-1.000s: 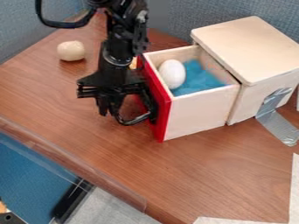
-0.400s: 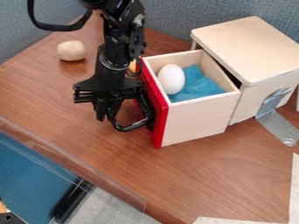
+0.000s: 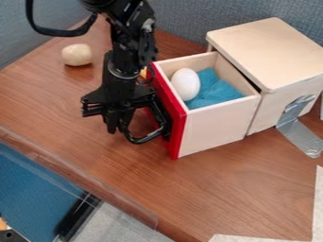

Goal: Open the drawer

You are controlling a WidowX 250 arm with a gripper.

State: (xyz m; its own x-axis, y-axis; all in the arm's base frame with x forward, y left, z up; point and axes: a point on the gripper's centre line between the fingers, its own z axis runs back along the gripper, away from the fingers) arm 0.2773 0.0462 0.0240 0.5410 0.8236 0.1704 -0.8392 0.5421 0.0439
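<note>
The black gripper hangs down just left of the drawer's red front, at the black loop handle on that front. Whether it is shut on the handle cannot be told. The wooden drawer stands pulled well out of its box, slightly askew. Inside it lie a white egg and a blue cloth.
A pale round object sits on the brown table at the upper left. Grey tape runs from the box's side to the tabletop. A small yellow thing shows behind the arm.
The gripper has shifted slightly left and down since the first frame, and the drawer's front has moved a little downward. Between the last two frames both have moved back slightly.
</note>
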